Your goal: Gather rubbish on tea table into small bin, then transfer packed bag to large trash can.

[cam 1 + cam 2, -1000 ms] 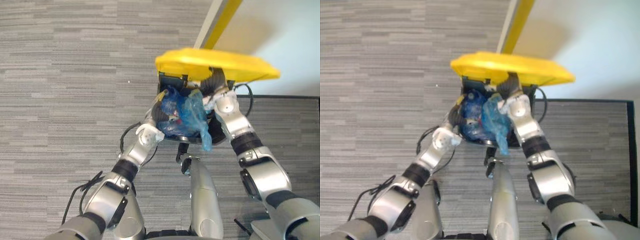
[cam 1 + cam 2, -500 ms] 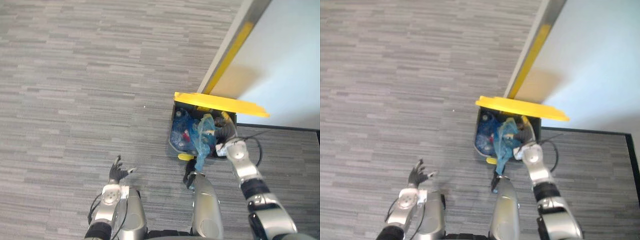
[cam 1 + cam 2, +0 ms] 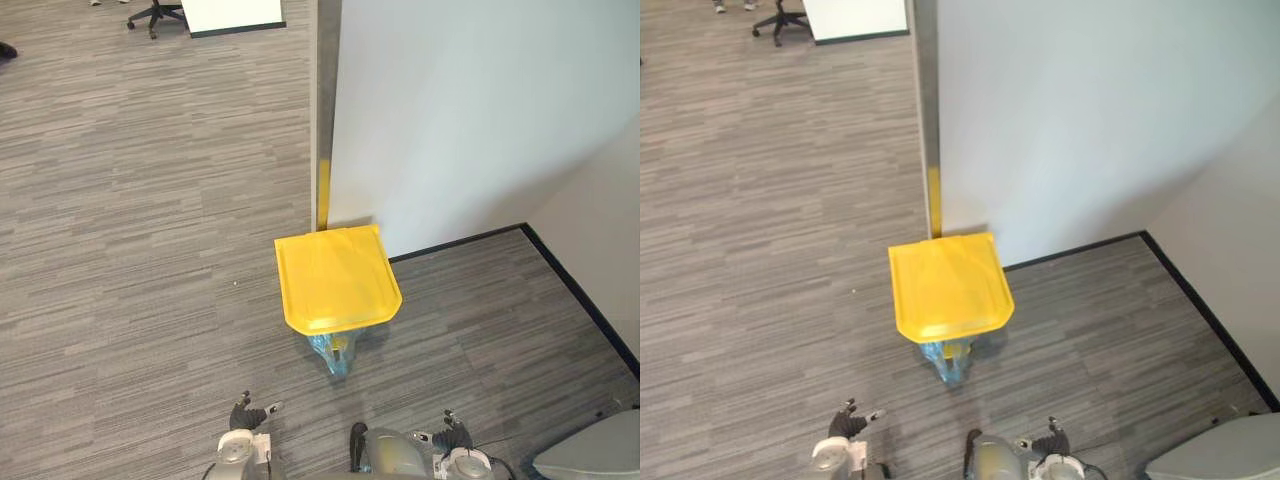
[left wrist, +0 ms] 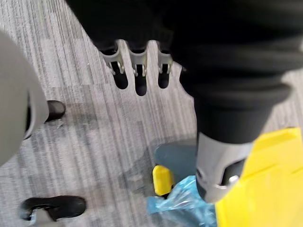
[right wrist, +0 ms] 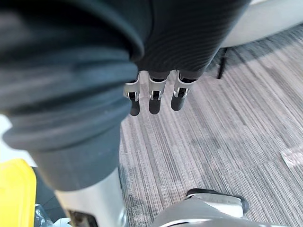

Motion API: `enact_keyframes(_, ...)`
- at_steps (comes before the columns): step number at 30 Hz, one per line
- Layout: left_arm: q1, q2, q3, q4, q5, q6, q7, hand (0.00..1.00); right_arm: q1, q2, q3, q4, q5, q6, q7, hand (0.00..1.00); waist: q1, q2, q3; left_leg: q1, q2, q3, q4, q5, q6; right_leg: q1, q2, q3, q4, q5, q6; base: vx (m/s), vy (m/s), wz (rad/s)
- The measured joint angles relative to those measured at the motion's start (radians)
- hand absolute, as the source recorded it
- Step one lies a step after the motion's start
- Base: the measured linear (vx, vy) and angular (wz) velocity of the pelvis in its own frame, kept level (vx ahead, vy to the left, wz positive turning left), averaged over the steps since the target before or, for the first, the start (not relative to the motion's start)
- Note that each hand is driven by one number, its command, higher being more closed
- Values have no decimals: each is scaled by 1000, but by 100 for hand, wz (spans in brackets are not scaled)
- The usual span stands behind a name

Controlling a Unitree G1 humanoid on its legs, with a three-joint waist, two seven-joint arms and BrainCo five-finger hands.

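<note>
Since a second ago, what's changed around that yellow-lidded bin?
The yellow lid, raised before, has dropped shut, with a corner of the blue bag poking out beneath its front edge. The left hand and right hand, earlier under the lid with the bag, have let go and pulled back, open and empty. The view has shifted too. Lid and bag stay by the wall.
</note>
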Motion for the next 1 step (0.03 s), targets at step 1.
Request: enact_keyframes(1, 0, 0, 1, 9, -1, 0, -1, 0, -7, -5, -4, 17, 14, 0, -3, 0, 0, 11, -4, 5, 1, 1, -17, 12, 2, 20, 8, 0, -45, 28, 0, 24, 52, -3)
